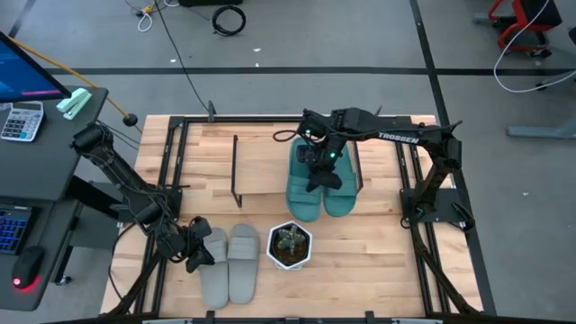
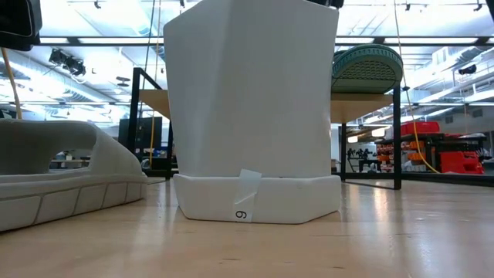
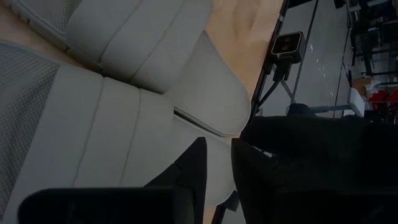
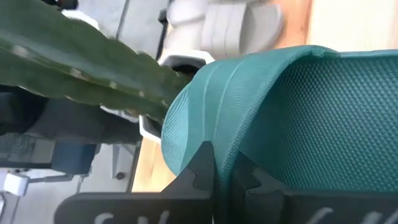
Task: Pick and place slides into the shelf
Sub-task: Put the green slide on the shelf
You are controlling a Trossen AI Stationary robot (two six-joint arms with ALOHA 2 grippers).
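1. On the shelf (image 1: 270, 184), at its right end, a teal slide (image 1: 304, 189) is pinched by the right gripper (image 1: 317, 171); release is judged next.
2. Near the tabletop's front-left corner, the left gripper (image 1: 200, 250) is part open above the grey slides (image 1: 214, 261), holding neither.

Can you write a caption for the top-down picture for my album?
Right pincer grips teal slides on shelf; left pincer hovers over grey slides.

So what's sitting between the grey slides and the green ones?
The white pot with its plant sits between the grey slides and the green slides, just off their straight line. The high view shows it.
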